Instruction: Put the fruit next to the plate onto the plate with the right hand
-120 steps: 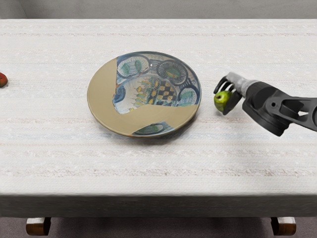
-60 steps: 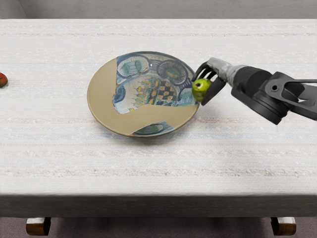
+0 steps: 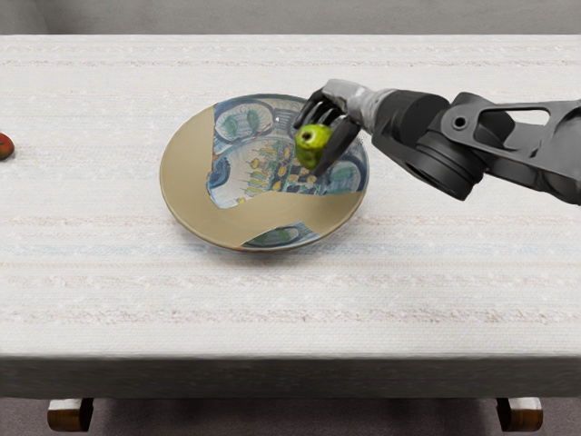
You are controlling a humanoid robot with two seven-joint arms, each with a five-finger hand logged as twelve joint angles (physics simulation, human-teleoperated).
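Observation:
A small green fruit (image 3: 312, 140) is held in the curled fingers of my right hand (image 3: 320, 132), whose arm comes in from the right edge. The hand and fruit hover over the right inner part of the patterned plate (image 3: 195, 195), a round dish with tan and blue-green decoration in the middle of the table. I cannot tell whether the fruit touches the plate surface. The left arm does not show.
A small red object (image 3: 4, 145) lies at the far left edge of the table. The white table (image 3: 290, 291) stretches broadly around the plate, with its front edge near the bottom of the view.
My right hand has carried the green fruit leftward from beside the plate's right rim to above the plate's inner right area. The plate has stayed put.

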